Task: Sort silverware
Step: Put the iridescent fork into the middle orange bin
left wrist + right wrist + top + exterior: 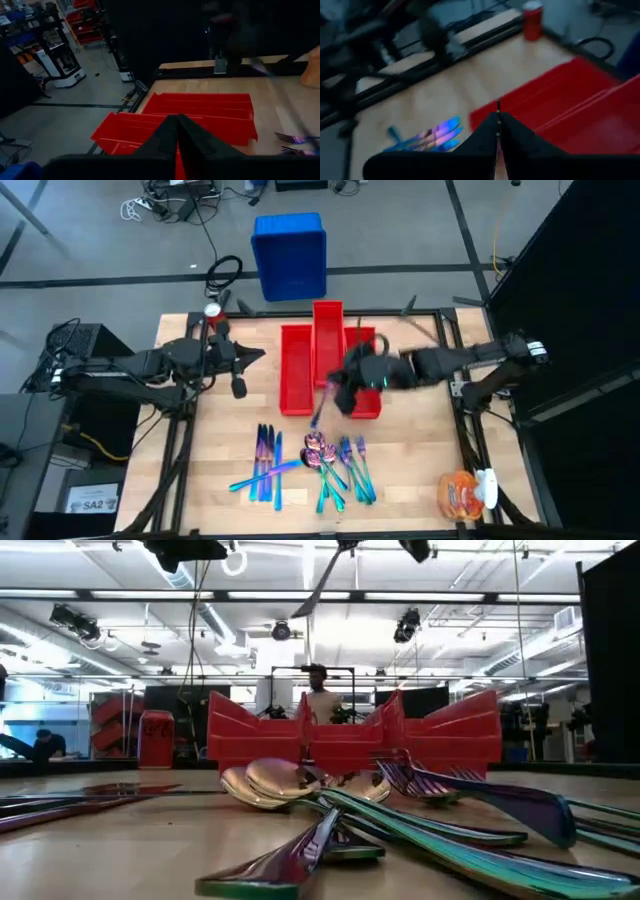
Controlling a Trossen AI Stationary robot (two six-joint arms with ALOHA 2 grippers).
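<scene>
Gleaming slim iridescent silverware (315,462), fanned flat.

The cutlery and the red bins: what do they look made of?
Cutlery: likely polished metal with a rainbow coating; it mirrors the ceiling lights and shimmers blue, purple, teal. Red bins: probably molded plastic, with thin, uniformly colored walls and a duller sheen.

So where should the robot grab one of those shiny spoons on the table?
Probably by the slim handle, coming straight down from above. The spoons lie flat in a crowded pile on the table, bowls toward the red bins; handles offer narrow sides to pinch.
</scene>
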